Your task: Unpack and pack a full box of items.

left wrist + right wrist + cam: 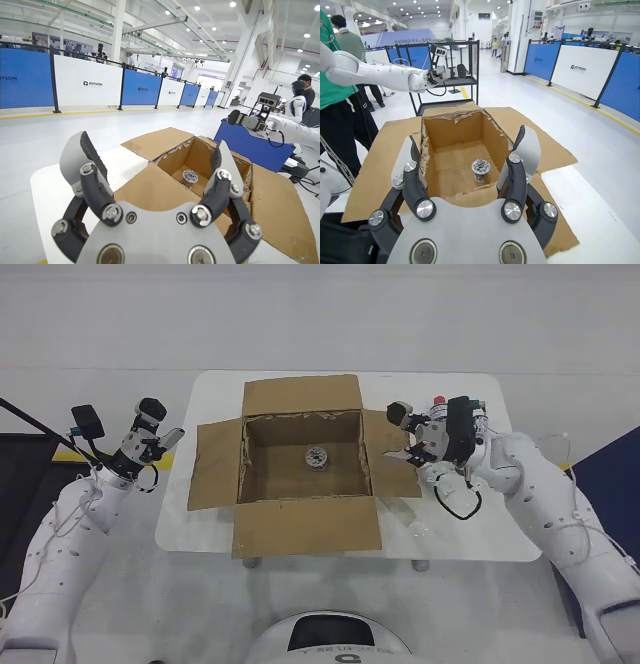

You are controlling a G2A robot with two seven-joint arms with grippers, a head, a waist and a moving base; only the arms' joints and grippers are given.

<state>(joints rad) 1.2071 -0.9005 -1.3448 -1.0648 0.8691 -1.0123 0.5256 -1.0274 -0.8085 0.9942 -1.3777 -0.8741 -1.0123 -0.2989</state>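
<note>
**Entry: opened carton, one metal piece inside, both pincers empty**

1. Right gripper (467, 140). Jaws spread wide, holding nothing. It hangs above the carton's right-hand flap and points about level across the carton.

2. Left gripper (152, 150). Jaws also spread, also empty. It sits out by the table's left edge, just beyond the left-hand flap, well apart from the contents.

3. Metal fitting (480, 170). A small, bright, spool-shaped part with a pierced flange on top. It stands upright on the carton floor, near the middle and clear of all four walls.

4. Cardboard box (305, 394). All four flaps are folded outward and lie flat. The inner rim is ragged with torn paper.

5. Table (450, 534). White top, with the carton set at its centre.

Handling note (judgement): packing looks under way, with the fitting just released in the carton and the items on the table still to go in. The right gripper is better placed for them. If the fitting has to come out again:

- Descend straight down the middle of the opening, keeping both fingers off the torn rim and the near wall.
- Straddle the part squarely and close below the flange, so it cannot slip.
- Lift it plumb until it is clear of the walls before carrying it sideways.
- A skewed approach would likely tip the part over.
</note>
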